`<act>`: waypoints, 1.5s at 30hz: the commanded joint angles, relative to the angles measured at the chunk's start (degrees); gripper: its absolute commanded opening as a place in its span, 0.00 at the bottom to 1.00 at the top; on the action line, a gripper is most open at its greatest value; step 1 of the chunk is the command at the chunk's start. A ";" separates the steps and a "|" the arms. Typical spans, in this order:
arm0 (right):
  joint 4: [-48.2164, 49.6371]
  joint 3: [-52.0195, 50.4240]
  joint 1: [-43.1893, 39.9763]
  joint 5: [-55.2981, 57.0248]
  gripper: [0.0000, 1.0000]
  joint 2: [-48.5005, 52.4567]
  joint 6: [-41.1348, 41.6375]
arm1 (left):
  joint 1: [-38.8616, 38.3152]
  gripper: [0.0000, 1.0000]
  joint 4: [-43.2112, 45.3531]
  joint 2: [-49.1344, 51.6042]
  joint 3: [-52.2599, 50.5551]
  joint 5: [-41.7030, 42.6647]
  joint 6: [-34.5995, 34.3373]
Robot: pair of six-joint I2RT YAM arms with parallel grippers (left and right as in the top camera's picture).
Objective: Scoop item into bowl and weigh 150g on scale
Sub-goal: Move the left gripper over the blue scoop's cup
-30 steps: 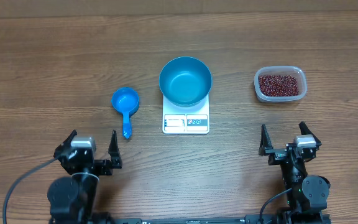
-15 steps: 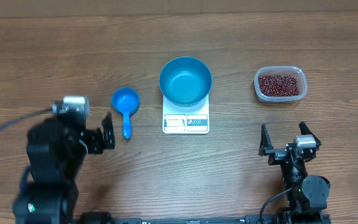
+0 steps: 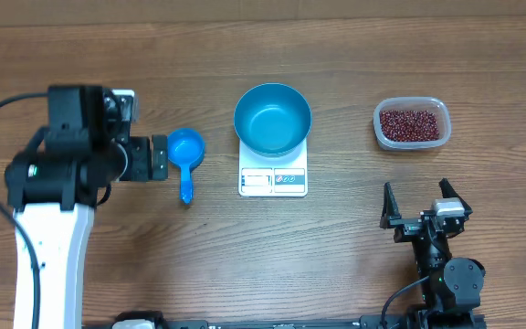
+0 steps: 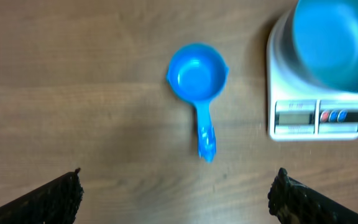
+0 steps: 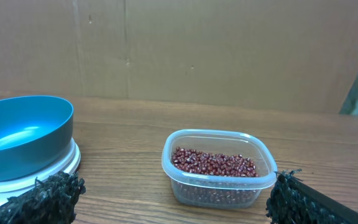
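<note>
Two grippers are in view, both with jaws wide apart and gripping nothing. Left gripper (image 4: 179,186) hangs over the wooden table (image 3: 80,55) on its left half, just left of a small blue plastic scoop (image 3: 185,151). The scoop lies with its cup toward the far edge and its handle toward the near edge. At mid-table sits the flat white square scale (image 3: 273,181), display strip facing the near edge (reading illegible). The round teal-blue bowl (image 3: 272,119) rests on it. Toward the right edge, a clear rounded-rectangle plastic tub (image 3: 412,108) holds the small dark red-brown beans (image 3: 413,124). Right gripper (image 3: 417,196) sits near the near edge, well apart from the tub.
</note>
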 commanded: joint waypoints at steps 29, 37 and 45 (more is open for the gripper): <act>0.33 -0.59 -0.11 -0.33 1.00 -0.59 -0.61 | 0.31 0.99 3.76 25.75 2.14 1.51 0.24; 0.33 -0.59 -0.11 -0.35 1.00 -0.59 -0.63 | 0.31 1.00 7.72 30.53 2.12 0.00 0.22; 0.33 -0.59 -0.11 -0.35 1.00 -0.59 -0.63 | 0.31 1.00 10.75 34.69 2.10 -1.97 0.22</act>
